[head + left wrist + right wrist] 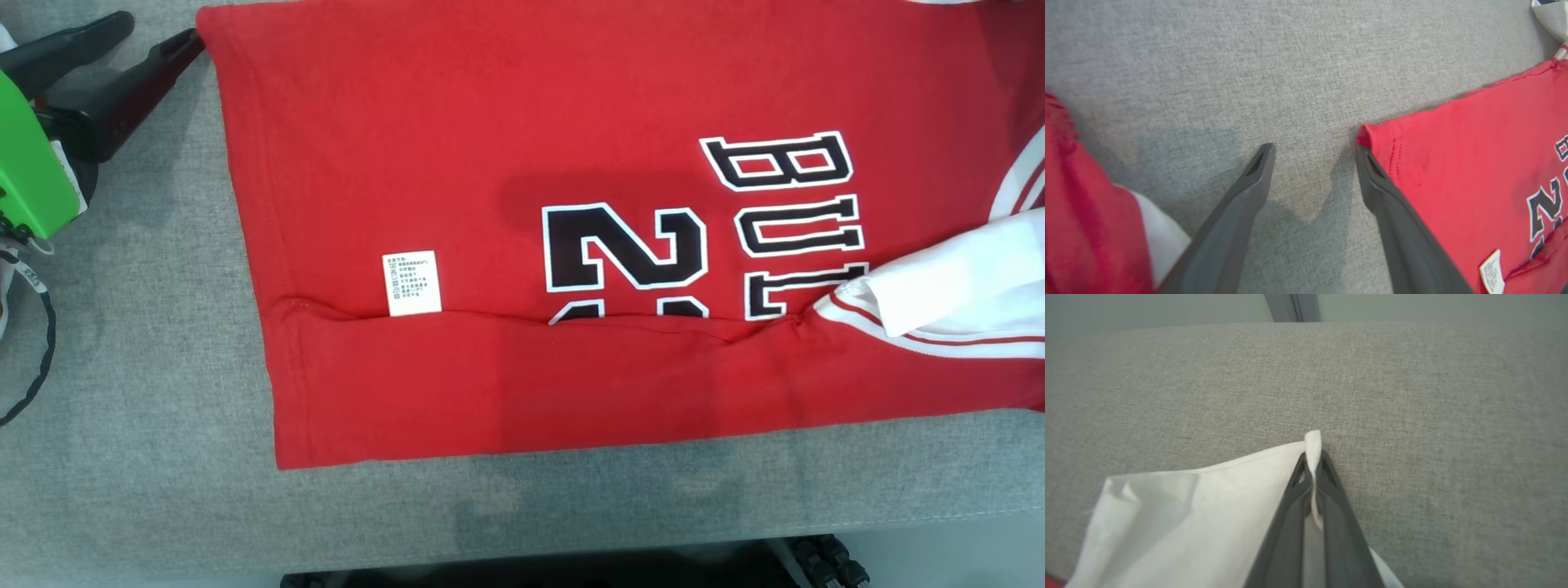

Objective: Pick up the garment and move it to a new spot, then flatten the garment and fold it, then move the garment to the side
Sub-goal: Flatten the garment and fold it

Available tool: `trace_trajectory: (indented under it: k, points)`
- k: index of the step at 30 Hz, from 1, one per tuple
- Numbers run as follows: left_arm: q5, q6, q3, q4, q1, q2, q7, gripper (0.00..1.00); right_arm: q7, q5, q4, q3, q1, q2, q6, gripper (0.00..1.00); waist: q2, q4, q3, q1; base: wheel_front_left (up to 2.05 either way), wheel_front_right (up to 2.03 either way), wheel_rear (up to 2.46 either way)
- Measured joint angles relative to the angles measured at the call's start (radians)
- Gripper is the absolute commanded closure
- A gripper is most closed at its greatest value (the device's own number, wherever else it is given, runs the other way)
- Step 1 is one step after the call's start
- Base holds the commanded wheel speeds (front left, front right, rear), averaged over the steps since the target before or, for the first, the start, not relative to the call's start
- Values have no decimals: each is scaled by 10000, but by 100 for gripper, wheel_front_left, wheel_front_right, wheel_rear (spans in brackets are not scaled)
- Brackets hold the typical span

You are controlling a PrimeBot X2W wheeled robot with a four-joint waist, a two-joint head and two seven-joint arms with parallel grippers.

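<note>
Lying flat on the grey table, the red garment filled most of the head view, set sideways with its hem toward the robot's left. Its nearest long side was turned over onto the body in a band, and the edge of that band cut across the lower part of the black print, a number and letters outlined in white. A white care label sat just above the band's edge, toward the hem. At the right, a white sleeve trimmed with red and white stripes lay over the red cloth.

In the right wrist view, the right gripper was closed tight on the edge of the white sleeve, a small tuft of white cloth poking out past the fingertips, with bare grey table beyond.

Farther off, at the far hem corner, the left gripper stood with its fingers spread wide and held nothing. In the left wrist view, the left gripper hung over bare table, one fingertip just beside the garment's corner.
</note>
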Motion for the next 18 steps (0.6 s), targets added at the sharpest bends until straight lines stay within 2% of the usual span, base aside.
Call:
trace_trajectory:
  k: [10,15,18]
  points:
    - [-690,65,2,276,-332,-58,667,0,-82,71,313,86,-109,194,151,100,0,-239,-36,0,0,0,0]
    - [-550,113,-56,314,-523,217,991,0,-163,71,483,123,-169,215,211,100,0,-313,-63,0,0,0,0]
    - [-627,113,8,401,-549,188,1005,0,-245,73,635,128,-169,217,288,100,0,-317,-113,0,0,0,0]
